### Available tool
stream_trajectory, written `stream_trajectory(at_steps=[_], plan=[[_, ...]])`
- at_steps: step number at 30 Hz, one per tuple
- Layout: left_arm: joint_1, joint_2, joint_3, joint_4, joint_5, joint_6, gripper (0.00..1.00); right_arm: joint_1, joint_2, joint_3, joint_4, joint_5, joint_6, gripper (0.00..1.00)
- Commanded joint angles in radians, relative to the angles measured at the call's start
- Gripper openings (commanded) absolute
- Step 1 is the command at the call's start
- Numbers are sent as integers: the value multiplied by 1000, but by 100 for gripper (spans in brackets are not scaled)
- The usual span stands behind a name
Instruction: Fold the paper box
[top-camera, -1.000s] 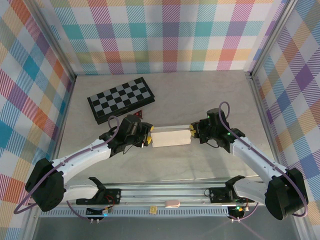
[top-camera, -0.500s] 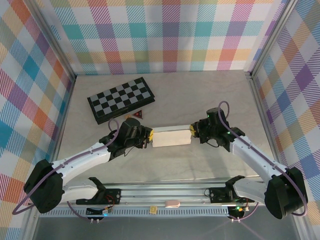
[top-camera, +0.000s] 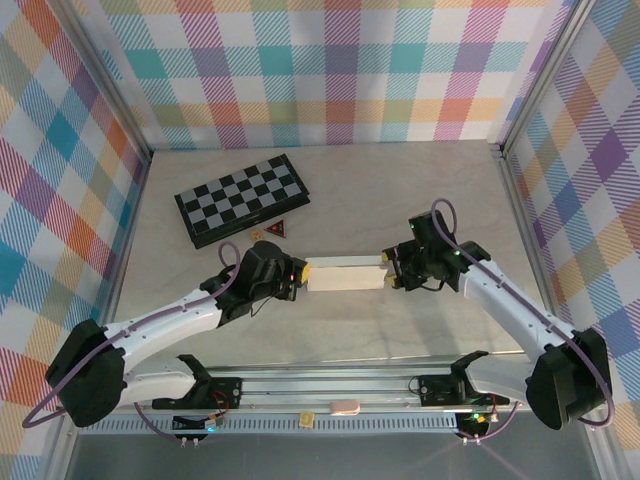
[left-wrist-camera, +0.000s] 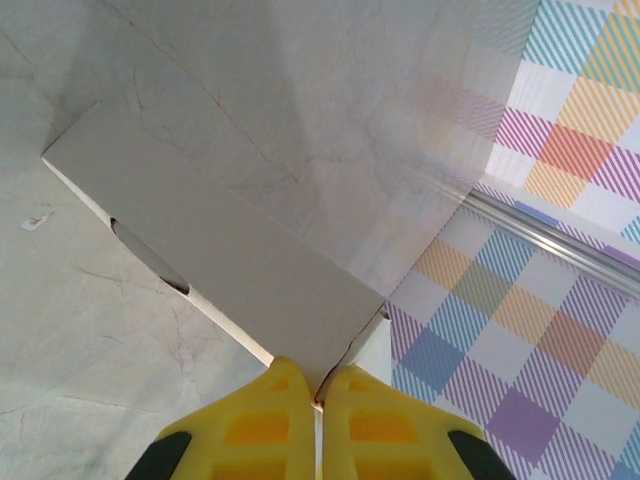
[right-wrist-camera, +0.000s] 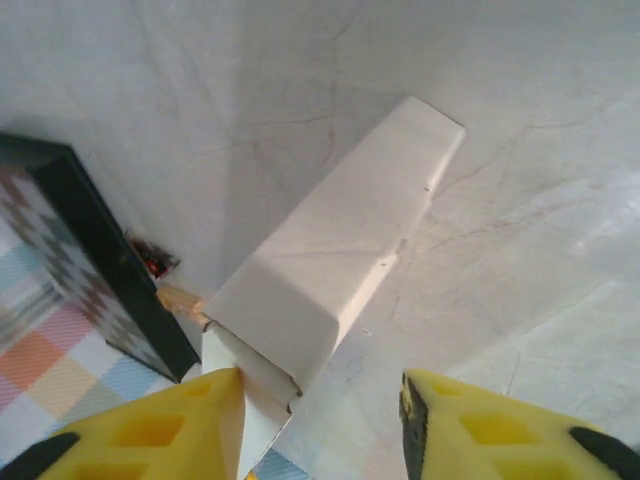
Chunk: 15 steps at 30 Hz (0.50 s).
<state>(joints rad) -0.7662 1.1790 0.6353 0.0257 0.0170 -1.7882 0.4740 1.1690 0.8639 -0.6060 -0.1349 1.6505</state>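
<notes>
We see the paper box (top-camera: 345, 276) held up above the counter (top-camera: 420, 190) between the two arms and nearer to us than the checkered board (top-camera: 240, 200). It is a long white shape with its walls up and its ends not yet finished. The left jaws sit at its left end and are closed: in the left wrist view the yellow pads (left-wrist-camera: 265, 425) meet tight, with the thin edge of an end flap pinched between their tips. We judge this hold to be an anchor, so that the light cardboard neither drops to the counter nor springs open while the far end is worked. The right jaws stand open at the right end. In the right wrist view one pad (right-wrist-camera: 150, 430) lies against the loose end flap and the other is well clear of it, so the box's end sits in the gap ungripped. We take it that the right arm is placed to catch that flap afresh or push it inward. The risk we see is that thin card creases wrongly if the flap is pressed off its fold line.
</notes>
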Motion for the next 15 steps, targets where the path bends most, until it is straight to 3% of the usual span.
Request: stream_trajectory(at_steps=[1,8,15], plan=[[-22,31,-36,-78,13,-16,6,64,-42,39,-88,79,24,59],[-27,32,-37,-72,8,-14,5,206,49,134,8,195,209,75],[-28,31,-37,-62,6,-8,4,209,202,180,121,170,223,75]])
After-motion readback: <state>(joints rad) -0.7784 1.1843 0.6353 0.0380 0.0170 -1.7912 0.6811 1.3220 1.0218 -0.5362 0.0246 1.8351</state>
